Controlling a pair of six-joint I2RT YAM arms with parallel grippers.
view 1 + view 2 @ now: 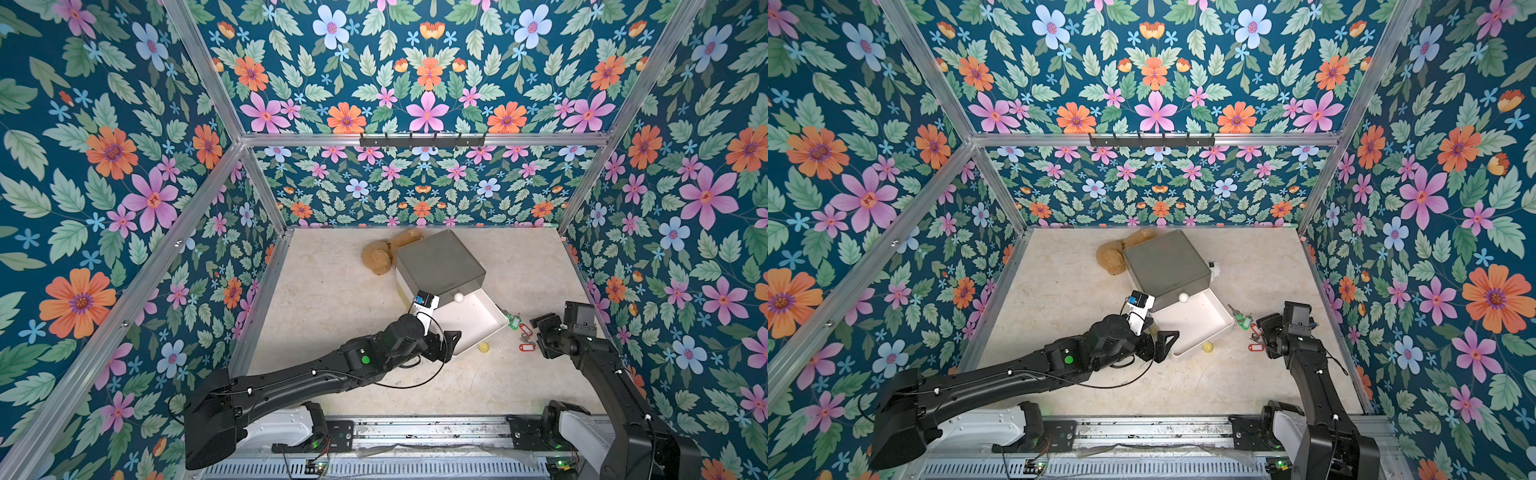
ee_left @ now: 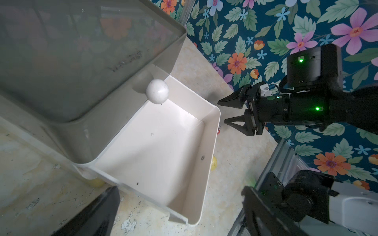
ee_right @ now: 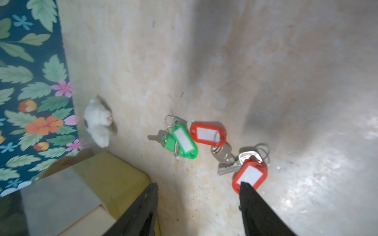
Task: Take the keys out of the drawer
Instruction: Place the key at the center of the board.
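The white drawer (image 1: 469, 322) stands pulled out of its grey box (image 1: 440, 262), and in the left wrist view the drawer (image 2: 163, 143) holds nothing. The keys lie on the table just right of it: a green-tagged bunch (image 3: 184, 141), a red-tagged one (image 3: 207, 133) and a second red-tagged one (image 3: 249, 175). Both top views show them (image 1: 524, 332) (image 1: 1255, 331). My right gripper (image 3: 198, 184) hangs open just above them, holding nothing. My left gripper (image 2: 180, 190) is open at the drawer's near left corner.
A white knob (image 2: 157, 91) juts from the box front above the drawer. A yellow ball (image 1: 483, 347) lies by the drawer's front edge. A brown plush toy (image 1: 376, 257) sits at the box's back left corner, a small white one (image 3: 98, 120) by its right side.
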